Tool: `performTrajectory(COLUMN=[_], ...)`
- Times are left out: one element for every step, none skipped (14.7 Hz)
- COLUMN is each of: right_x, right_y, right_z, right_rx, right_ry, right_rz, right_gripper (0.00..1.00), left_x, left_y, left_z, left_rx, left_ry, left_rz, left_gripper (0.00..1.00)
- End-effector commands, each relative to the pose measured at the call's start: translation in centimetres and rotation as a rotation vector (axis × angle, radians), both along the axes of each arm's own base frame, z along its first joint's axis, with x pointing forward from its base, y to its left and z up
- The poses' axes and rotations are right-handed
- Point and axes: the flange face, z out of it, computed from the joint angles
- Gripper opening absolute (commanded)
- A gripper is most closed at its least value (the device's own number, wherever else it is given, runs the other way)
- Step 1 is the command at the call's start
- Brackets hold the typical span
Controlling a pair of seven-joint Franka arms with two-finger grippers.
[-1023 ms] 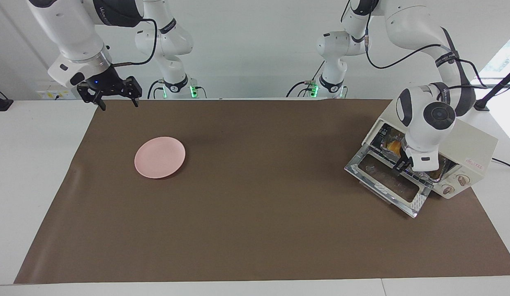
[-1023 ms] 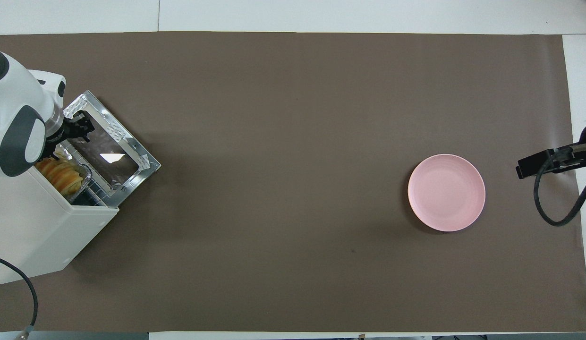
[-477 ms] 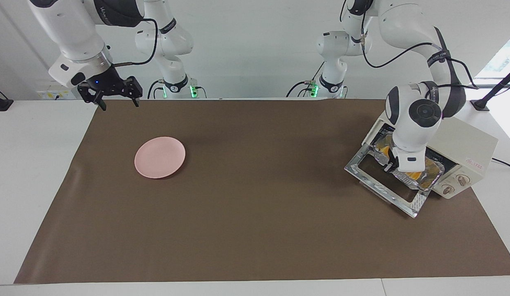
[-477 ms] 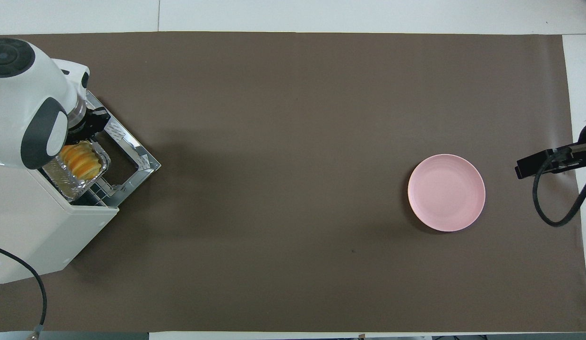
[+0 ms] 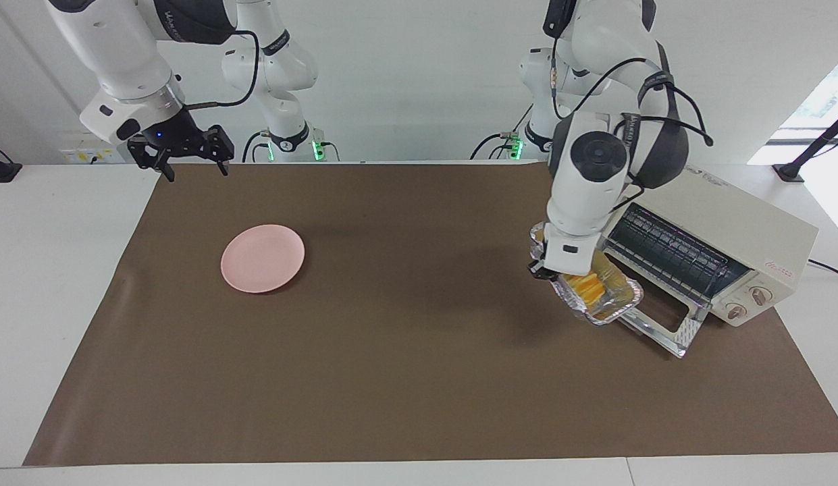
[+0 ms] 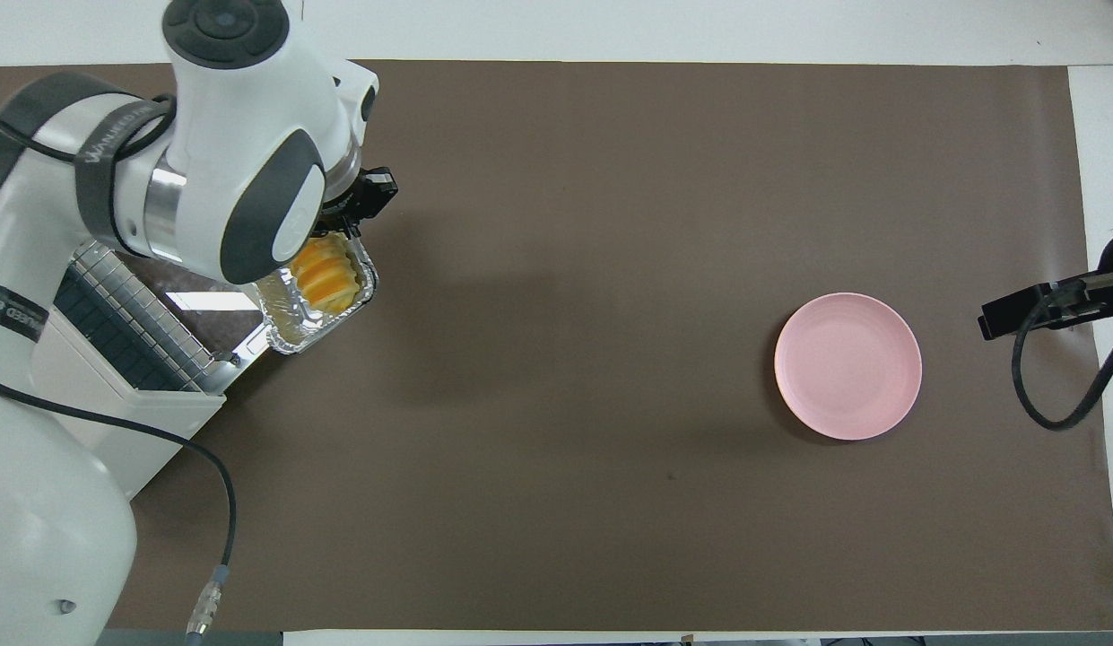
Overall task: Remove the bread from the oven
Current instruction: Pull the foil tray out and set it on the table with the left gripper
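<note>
The cream-white oven [image 5: 729, 216] stands at the left arm's end of the table with its glass door [image 5: 689, 331] dropped open and its wire rack bare. My left gripper [image 5: 540, 266] is shut on the rim of a crinkled silver foil tray [image 5: 604, 305] and holds it in the air over the mat, beside the open door. The golden-orange ridged bread [image 5: 587, 285] lies in that tray. In the overhead view the bread [image 6: 325, 280] and the foil tray [image 6: 300, 325] show beside the oven [image 6: 152, 431], under my left gripper [image 6: 363, 206].
A pink plate [image 5: 263, 258] lies on the brown mat toward the right arm's end of the table; it also shows in the overhead view [image 6: 847, 366]. My right gripper [image 5: 189, 165] waits open, raised over the right arm's end of the mat.
My left gripper has pulled the foil tray with the bread out of the oven and lifted it away from the door, toward the table's middle. The right arm has not moved.
</note>
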Motion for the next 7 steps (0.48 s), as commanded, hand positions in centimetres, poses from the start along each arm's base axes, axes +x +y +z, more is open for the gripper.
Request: performTrajectory(right_x=[-0.7,-0.7,-0.7,-0.7,-0.7,-0.7,-0.7], right_y=[-0.9,-1.2,-1.3,-1.3,-1.2,-1.2,-1.2], right_z=[0.1,0.1,0.1,0.1,0.1,0.1,0.1], right_rx=[0.022,0.022,0.022,0.022,0.022,0.022,0.021], right_ry=[0.0,0.0,0.0,0.0,0.0,0.0,0.0], right_rz=[-0.006,-0.012,-0.012,-0.01,-0.009,-0.007,-0.007], right_gripper=[1.0,1.0,1.0,1.0,1.0,1.0,1.0], left_x=[-3.4,-5.4,-7.6,-8.9,-10.2,-11.3,-10.9], left_y=[-6.3,-9.5,-13.4,-15.9,-17.5,-19.2,-20.6], left_z=[0.5,0.3,0.1,-0.3,-0.1,-1.0,-1.8], left_rx=[-0.041,-0.063,-0.138,-0.193,-0.211,-0.224,-0.257], left_ry=[0.048,0.05,0.024,-0.011,-0.036,-0.041,-0.095], left_rz=[-0.087,-0.135,-0.165,-0.181,-0.207,-0.206,-0.137], left_gripper=[0.0,0.0,0.0,0.0,0.0,0.0,0.0])
